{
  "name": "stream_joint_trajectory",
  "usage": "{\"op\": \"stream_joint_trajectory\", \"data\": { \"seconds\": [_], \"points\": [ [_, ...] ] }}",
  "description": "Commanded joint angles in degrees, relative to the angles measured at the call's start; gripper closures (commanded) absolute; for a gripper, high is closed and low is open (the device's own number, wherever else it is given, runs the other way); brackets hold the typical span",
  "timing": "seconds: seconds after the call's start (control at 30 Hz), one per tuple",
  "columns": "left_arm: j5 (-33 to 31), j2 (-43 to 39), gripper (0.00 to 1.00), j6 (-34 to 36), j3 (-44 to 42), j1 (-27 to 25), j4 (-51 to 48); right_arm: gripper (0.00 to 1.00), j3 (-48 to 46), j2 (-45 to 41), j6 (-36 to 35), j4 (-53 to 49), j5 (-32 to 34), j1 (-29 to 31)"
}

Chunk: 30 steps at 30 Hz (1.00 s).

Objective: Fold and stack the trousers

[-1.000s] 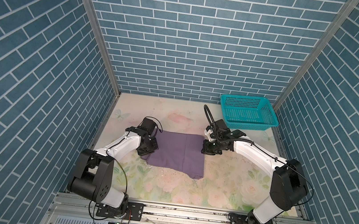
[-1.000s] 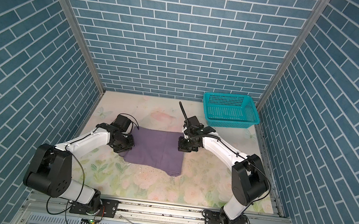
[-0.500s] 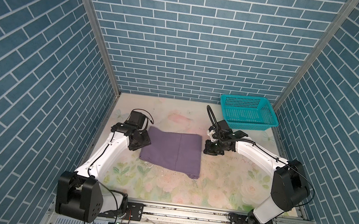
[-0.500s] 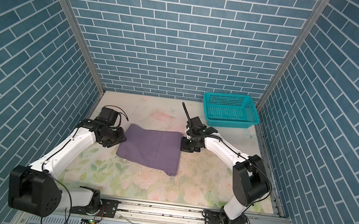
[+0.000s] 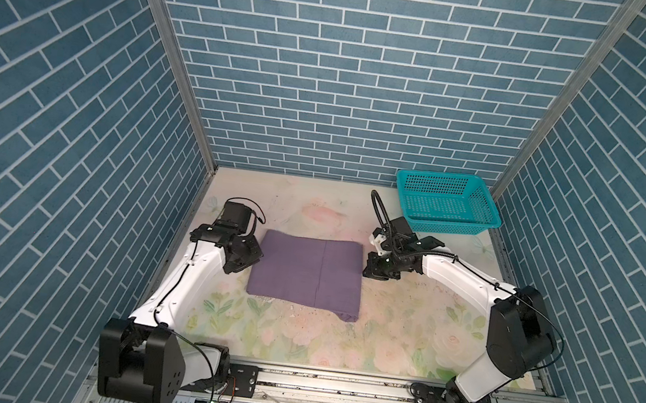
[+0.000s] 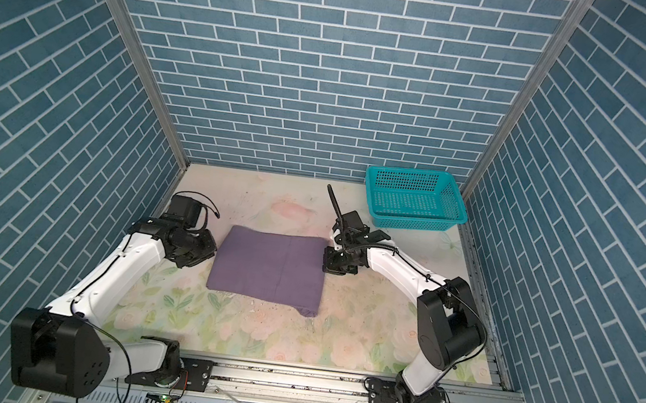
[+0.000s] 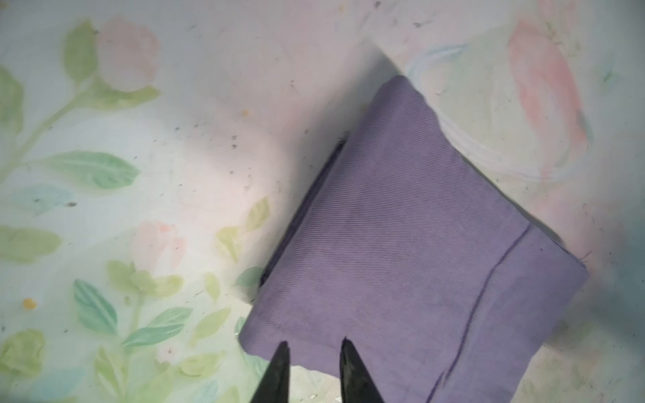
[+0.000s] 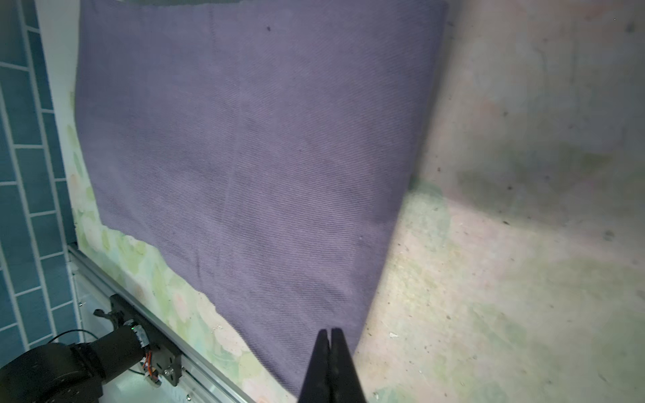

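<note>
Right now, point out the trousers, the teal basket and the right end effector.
trousers (image 5: 306, 269): a top view, top layer's middle.
teal basket (image 5: 452, 228): a top view, front wall.
right end effector (image 8: 330, 331): right wrist view, between fingertips.

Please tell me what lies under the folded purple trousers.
The trousers lie flat on the floral table mat; a lower fabric layer pokes out at their near right corner. Whatever else is beneath, the cloth covers it.

Soft, even light is filling both top views; my 2 wrist views are blurring, shadow falling on the mat (image 7: 300, 174) beside the trousers (image 7: 419, 244).
</note>
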Motion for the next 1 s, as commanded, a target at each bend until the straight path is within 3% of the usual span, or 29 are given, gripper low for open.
{"op": "stream_joint_trajectory", "data": {
  "seconds": [0.0,0.23,0.53,0.73,0.83,0.97],
  "points": [
    [1.5,5.5,0.77,-1.1,0.8,-4.2,5.1,1.0,0.3,2.3,1.6,4.0,-5.3,1.8],
    [3.7,14.5,0.8,-5.2,-5.2,-6.1,16.7,1.0,-5.2,6.9,3.9,12.5,-9.5,4.6],
    [1.4,19.6,0.82,-6.5,-12.3,-4.1,21.4,1.0,-12.5,12.4,2.3,13.2,-4.7,4.6],
    [-1.3,19.3,0.82,-4.0,-12.0,2.9,20.0,1.0,-6.5,17.7,2.3,13.6,-5.5,4.6],
    [-3.9,18.4,0.82,-1.8,-8.9,7.1,17.3,1.0,-1.7,20.8,1.9,13.5,-6.4,4.7],
    [-8.2,18.7,0.82,0.6,-2.0,8.7,12.3,1.0,5.5,23.5,0.2,10.8,-6.3,5.7]
  ]
}}
